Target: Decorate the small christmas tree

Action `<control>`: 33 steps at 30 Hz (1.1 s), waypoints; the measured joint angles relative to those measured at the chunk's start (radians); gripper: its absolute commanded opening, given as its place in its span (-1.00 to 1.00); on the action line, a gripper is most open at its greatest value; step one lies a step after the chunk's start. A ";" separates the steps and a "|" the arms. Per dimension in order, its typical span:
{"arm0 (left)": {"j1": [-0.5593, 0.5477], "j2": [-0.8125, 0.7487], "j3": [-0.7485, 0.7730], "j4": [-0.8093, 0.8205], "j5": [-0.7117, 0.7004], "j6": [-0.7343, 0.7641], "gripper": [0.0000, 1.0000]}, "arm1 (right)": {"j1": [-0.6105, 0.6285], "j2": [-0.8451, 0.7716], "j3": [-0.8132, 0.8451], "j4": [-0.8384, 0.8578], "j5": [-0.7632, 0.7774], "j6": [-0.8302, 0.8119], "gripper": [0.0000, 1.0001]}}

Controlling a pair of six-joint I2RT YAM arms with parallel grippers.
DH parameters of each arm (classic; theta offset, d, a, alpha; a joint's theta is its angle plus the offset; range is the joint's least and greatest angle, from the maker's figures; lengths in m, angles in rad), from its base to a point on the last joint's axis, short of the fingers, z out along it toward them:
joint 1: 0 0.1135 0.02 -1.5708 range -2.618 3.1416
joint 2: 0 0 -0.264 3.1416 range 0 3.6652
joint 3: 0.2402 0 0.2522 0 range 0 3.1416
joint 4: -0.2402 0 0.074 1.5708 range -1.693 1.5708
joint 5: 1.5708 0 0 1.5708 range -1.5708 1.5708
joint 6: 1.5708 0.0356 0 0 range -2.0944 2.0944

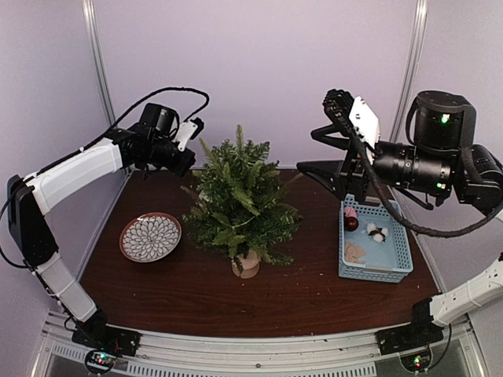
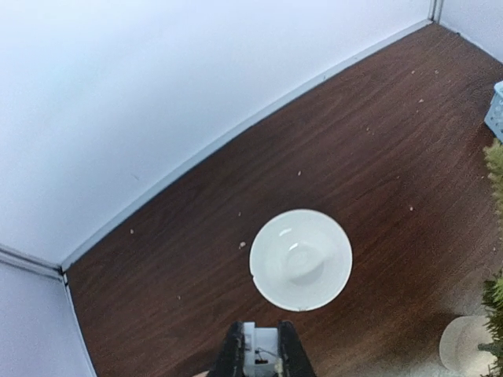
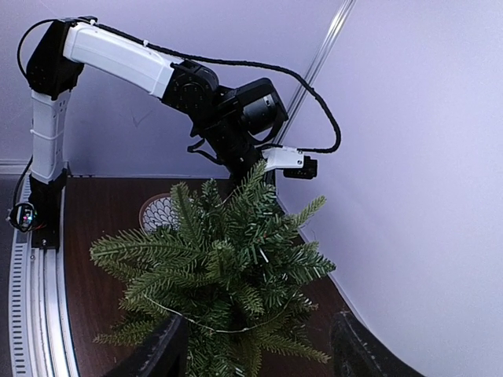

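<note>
Decorating looks already begun: on the table the tree stands central and wound with thin string, basket at its three o'clock, plate at nine. Right jaws hover wide and empty, left jaws narrow, holding something thin; I'd lower the right straight onto the red bauble.

Wood-grain table, glossy white bowl

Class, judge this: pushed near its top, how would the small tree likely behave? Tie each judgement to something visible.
It would probably tip rather than slide: the tree is wide and bushy above a narrow stump. Its thin needle branches likely flex, so a push may sink in before the whole tree moves.
</note>
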 measured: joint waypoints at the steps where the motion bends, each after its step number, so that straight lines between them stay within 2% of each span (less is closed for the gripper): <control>1: 0.000 0.000 0.011 0.018 0.027 0.021 -1.00 | 0.000 -0.002 -0.002 0.000 0.003 0.000 0.29; 12: 0.003 0.006 0.019 0.224 0.385 0.100 -1.00 | -0.009 -0.015 -0.031 0.002 0.028 0.032 0.24; 17: 0.003 0.042 0.034 0.295 0.505 0.098 -1.00 | -0.073 -0.021 -0.039 0.006 0.015 0.118 0.17; 26: 0.003 0.122 0.121 0.370 0.719 0.011 -0.95 | -0.277 -0.005 -0.039 0.030 -0.143 0.319 0.14; 33: -0.001 0.129 0.151 0.315 0.791 0.019 -0.89 | -0.315 0.019 -0.045 0.041 -0.229 0.375 0.12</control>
